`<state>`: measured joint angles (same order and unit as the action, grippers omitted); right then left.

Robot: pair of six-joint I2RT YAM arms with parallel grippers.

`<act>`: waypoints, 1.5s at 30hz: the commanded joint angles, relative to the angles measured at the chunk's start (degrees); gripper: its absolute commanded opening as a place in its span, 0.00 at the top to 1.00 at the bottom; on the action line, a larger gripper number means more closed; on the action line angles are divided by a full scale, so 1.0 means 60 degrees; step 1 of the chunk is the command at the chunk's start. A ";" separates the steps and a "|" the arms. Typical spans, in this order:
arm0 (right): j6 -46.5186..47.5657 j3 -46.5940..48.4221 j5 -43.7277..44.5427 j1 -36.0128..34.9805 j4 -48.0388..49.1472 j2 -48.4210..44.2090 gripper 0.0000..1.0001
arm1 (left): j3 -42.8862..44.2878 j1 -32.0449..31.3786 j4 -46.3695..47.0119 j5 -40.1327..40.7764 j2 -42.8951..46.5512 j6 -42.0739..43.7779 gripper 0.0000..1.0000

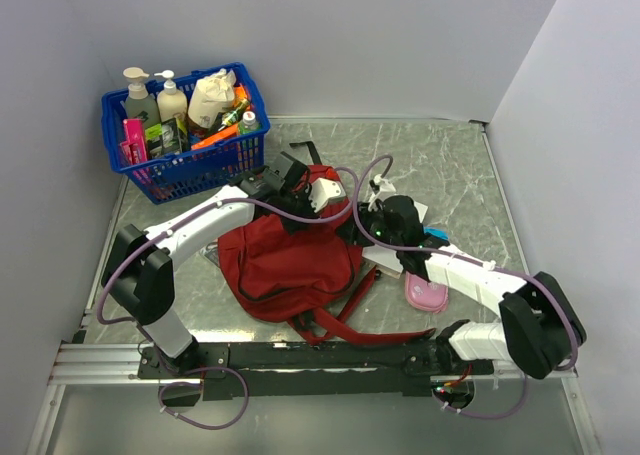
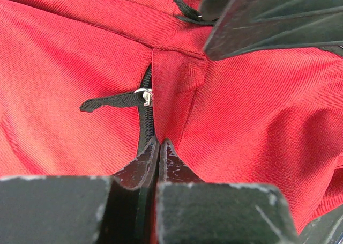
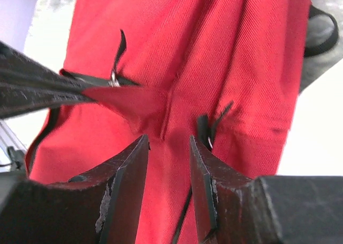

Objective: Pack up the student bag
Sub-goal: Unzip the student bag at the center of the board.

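The dark red student bag (image 1: 290, 260) lies crumpled in the middle of the table, its red straps trailing toward the near edge. My left gripper (image 1: 300, 210) is at the bag's far edge. In the left wrist view its jaws (image 2: 159, 142) are pressed together on a fold of red fabric (image 2: 177, 88) beside a black zipper with a silver pull (image 2: 144, 96). My right gripper (image 1: 372, 225) is open at the bag's right side. Its fingers (image 3: 169, 139) hover apart over the red cloth (image 3: 225, 51), with a zipper pull (image 3: 206, 128) by the right finger.
A blue basket (image 1: 185, 135) of bottles stands at the back left. A pink case (image 1: 427, 295) lies at the right by my right arm, with white and blue items (image 1: 435, 237) beside it. Grey walls close in the back and sides.
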<state>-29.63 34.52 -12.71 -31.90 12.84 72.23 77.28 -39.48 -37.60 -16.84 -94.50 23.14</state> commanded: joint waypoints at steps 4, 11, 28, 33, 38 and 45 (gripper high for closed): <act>0.0030 0.0837 -0.0372 0.0190 0.1009 0.0997 0.57 | 0.0524 -0.0187 0.0115 -0.0269 0.0017 -0.0106 0.99; 0.0133 0.0911 -0.0036 0.0248 0.0790 0.1249 0.58 | 0.0393 -0.0187 0.0115 -0.0342 0.0134 -0.0121 0.99; 0.0163 0.0633 0.0126 0.0380 0.0643 0.0720 0.60 | 0.0246 -0.0275 0.0203 -0.0460 0.0178 -0.0252 0.99; 0.0147 0.0633 0.0009 0.0395 0.0424 0.1057 0.60 | 0.0217 -0.0289 0.0218 -0.0431 0.0208 -0.0238 0.99; 0.0177 0.0662 -0.0006 0.0395 0.0277 0.1351 0.59 | 0.0202 -0.0275 0.0203 -0.0445 0.0222 -0.0252 0.99; 0.0221 0.0896 0.0184 0.0409 -0.0045 0.1790 0.54 | 0.0319 -0.0304 0.0130 -0.0518 0.0266 -0.0296 0.99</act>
<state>-28.86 37.67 -12.91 -29.95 14.52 81.21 77.56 -40.21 -37.82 -16.64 -94.59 21.71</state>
